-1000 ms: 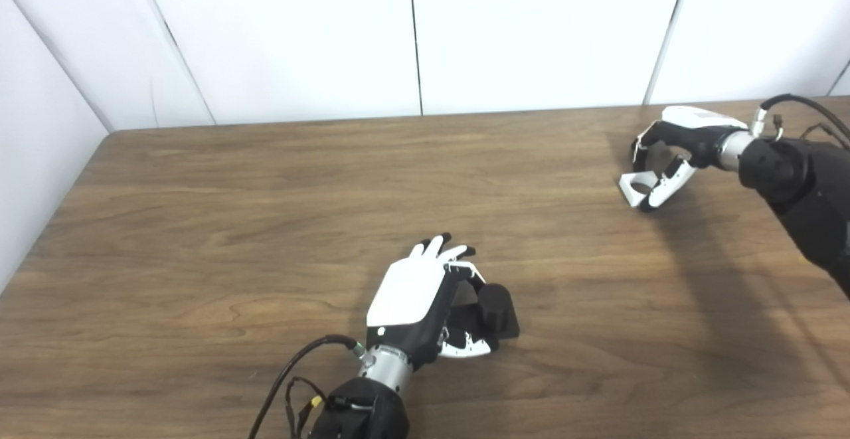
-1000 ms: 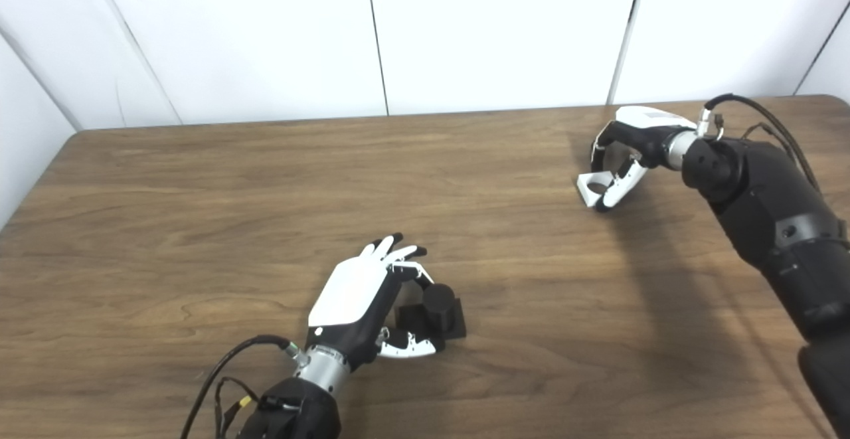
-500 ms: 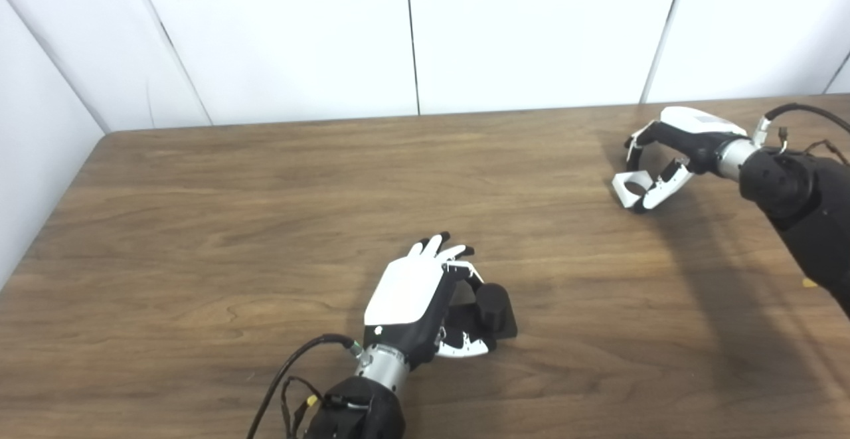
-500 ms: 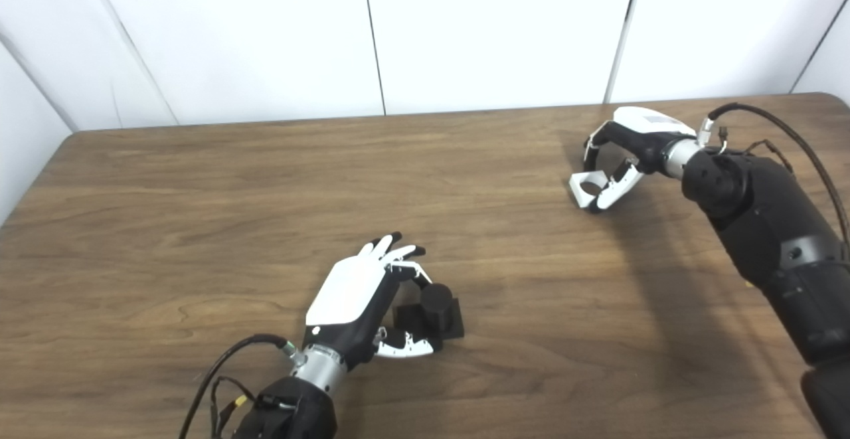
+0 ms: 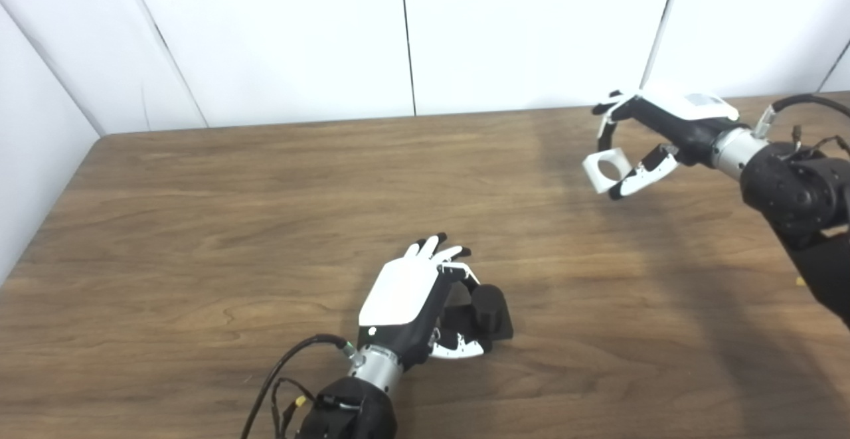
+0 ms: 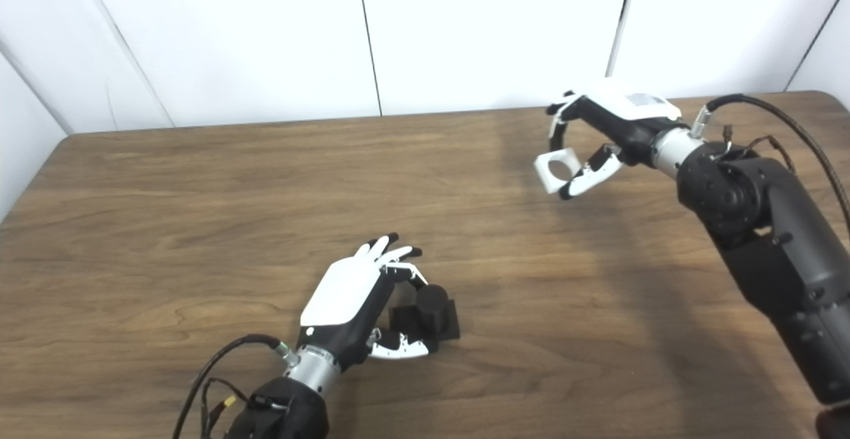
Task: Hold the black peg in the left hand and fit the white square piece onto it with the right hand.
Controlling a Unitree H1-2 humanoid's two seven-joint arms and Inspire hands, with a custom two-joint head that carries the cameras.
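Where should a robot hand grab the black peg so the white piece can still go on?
Probably low down, by the square base of the black peg, coming in from the left as the left robot hand does. That leaves the round post pointing up, clear for the white square piece.

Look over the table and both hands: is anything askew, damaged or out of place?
Nothing stands out. The left hand steadies the upright black peg on the table, and the right hand holds the white square piece above bare table.

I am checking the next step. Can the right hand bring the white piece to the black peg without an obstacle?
Probably yes. The right hand holds the white square piece above bare table; the black peg has its top uncovered beside the left hand.
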